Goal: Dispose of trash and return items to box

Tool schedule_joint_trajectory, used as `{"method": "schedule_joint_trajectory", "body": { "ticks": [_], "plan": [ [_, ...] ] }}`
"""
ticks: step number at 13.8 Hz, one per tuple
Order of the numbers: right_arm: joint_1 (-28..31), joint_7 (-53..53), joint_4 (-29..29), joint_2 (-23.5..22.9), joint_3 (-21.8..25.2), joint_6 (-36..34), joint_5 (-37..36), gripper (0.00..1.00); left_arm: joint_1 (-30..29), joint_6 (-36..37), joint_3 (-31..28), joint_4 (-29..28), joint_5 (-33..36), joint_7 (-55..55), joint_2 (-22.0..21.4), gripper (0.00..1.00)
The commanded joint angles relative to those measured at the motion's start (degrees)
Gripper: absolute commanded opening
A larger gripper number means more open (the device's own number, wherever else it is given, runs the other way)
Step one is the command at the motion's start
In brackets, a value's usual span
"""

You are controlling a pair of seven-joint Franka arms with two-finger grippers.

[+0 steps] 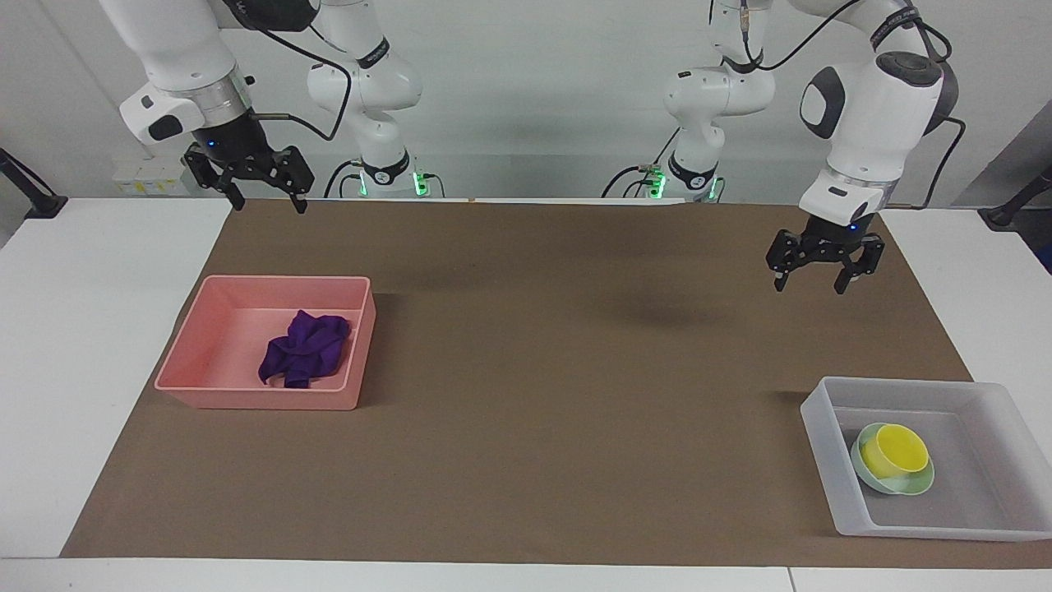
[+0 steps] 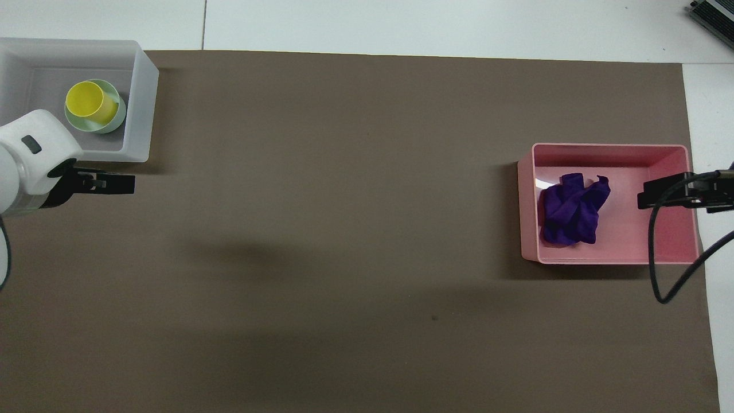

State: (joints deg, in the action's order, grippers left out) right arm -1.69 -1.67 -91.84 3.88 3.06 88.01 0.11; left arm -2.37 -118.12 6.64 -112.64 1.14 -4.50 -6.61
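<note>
Both grippers hanging open, empty: left gripper (image 1: 824,269), right gripper (image 1: 258,179) | crumpled purple cloth rag (image 1: 306,349) lying in pink plastic tray (image 1: 246,387) | yellow plastic cup (image 1: 898,450) sitting in mint-green round bowl (image 1: 911,487) in translucent plastic box (image 1: 822,428) | advice: park arms clear.

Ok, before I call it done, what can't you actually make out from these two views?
- Mint-green bowl: its inside is covered by the yellow cup standing in it, in both views.
- Translucent box: in the overhead view one end is cut off by the frame edge, and the left arm covers a corner.
- Right hand: in the overhead view mostly cut off at the frame edge.
- Pink tray floor under the purple cloth: hidden by the cloth.
</note>
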Motion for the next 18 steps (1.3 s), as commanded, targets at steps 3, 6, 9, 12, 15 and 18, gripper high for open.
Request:
{"method": "schedule_joint_trajectory", "body": {
  "ticks": [3,6,9,12,15,18],
  "plan": [
    [2.30,4.21,0.17,-0.72,-0.15,0.58,-0.64,1.00,0.35,13.95,-0.48,15.07,-0.52,0.11,5.82,1.00],
    [1.96,3.96,-1.84,-0.54,-0.24,3.73,-0.64,1.00,0.26,17.03,-0.48,13.41,-0.52,0.20,3.98,1.00],
    [1.78,3.87,-2.29,-0.54,-0.24,4.45,-0.64,1.00,0.17,17.22,-0.48,13.41,-0.52,0.90,3.89,1.00],
    [1.61,2.56,-2.12,-0.54,-0.42,4.01,-0.64,1.00,-0.45,18.44,-0.66,13.58,-0.61,0.81,3.63,1.00],
    [1.61,0.88,-2.03,-0.63,-0.77,3.92,-0.64,1.00,-0.45,18.71,-0.66,13.41,-0.61,0.81,3.27,1.00],
    [2.39,0.88,-2.03,-0.63,-0.86,3.49,-0.64,1.00,-0.45,18.98,-0.75,13.76,-0.87,0.64,3.27,1.00]
  ]
}}
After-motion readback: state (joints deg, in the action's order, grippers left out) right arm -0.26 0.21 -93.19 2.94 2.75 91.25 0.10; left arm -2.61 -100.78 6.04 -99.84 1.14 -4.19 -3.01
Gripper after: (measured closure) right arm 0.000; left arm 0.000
